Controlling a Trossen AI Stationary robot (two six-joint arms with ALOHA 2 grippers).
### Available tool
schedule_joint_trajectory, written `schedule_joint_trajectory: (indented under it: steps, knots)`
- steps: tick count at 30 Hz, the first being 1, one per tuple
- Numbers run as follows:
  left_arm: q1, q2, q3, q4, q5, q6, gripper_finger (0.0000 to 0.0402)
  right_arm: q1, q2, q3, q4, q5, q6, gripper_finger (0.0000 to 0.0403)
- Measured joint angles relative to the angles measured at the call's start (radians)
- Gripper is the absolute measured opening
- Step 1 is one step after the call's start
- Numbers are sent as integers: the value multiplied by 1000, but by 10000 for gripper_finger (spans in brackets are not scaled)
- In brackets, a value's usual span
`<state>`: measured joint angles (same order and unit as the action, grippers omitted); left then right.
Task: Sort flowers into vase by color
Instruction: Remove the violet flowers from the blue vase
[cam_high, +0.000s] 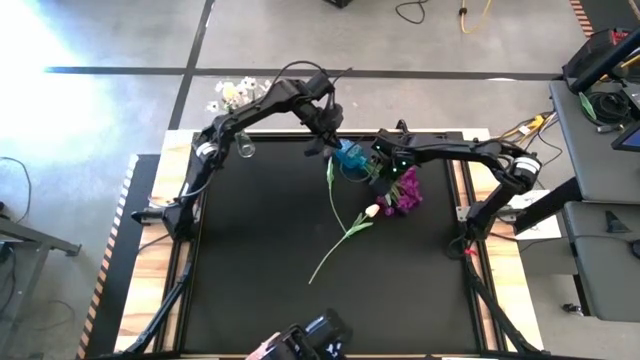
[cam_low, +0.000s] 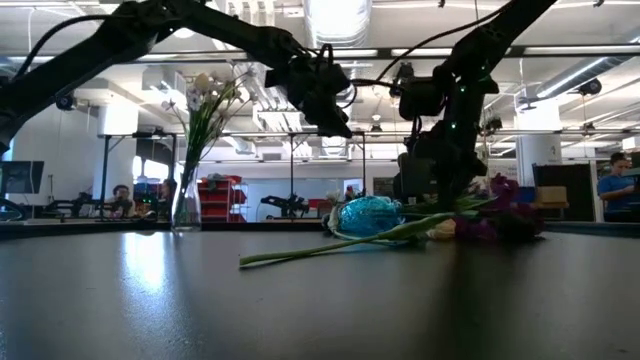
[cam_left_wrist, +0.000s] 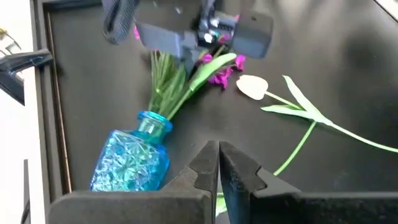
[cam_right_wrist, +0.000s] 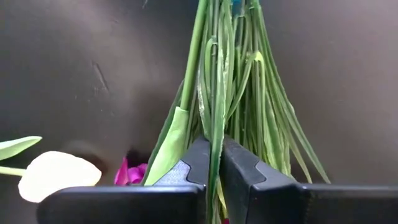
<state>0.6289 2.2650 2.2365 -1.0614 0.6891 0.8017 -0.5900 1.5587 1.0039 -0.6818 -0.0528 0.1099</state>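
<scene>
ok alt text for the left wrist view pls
A blue cut-glass vase lies on its side on the black table, green stems running from its mouth to the right tool, which is shut on them. A cream tulip lies beside them; the left tool, shut and empty, hovers above.

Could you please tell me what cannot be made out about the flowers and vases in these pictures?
- High view: the blue vase is partly covered by both arms.
- Right wrist view: the green stems are cut off by the edge, magenta blossoms mostly unseen; the right end effector is shut on them.
- Low view: the magenta flowers are partly hidden behind an arm.
- High view: the clear vase is too small to show detail.
</scene>
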Motion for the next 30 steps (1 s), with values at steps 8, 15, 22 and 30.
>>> schedule_joint_trajectory:
  steps: [8,15,22,30]
  knots:
    - [0,18,27,-4,0,-1,0,0,15,21,-10,0,5,88]
    - [0,18,27,4,0,0,0,1,-13,102,-103,-8,-7,182]
    - [-3,16,27,-3,3,-7,0,3,-84,177,-145,-8,-18,226]
    - [41,8,27,-91,126,-11,0,2,-105,90,61,-46,-25,81]
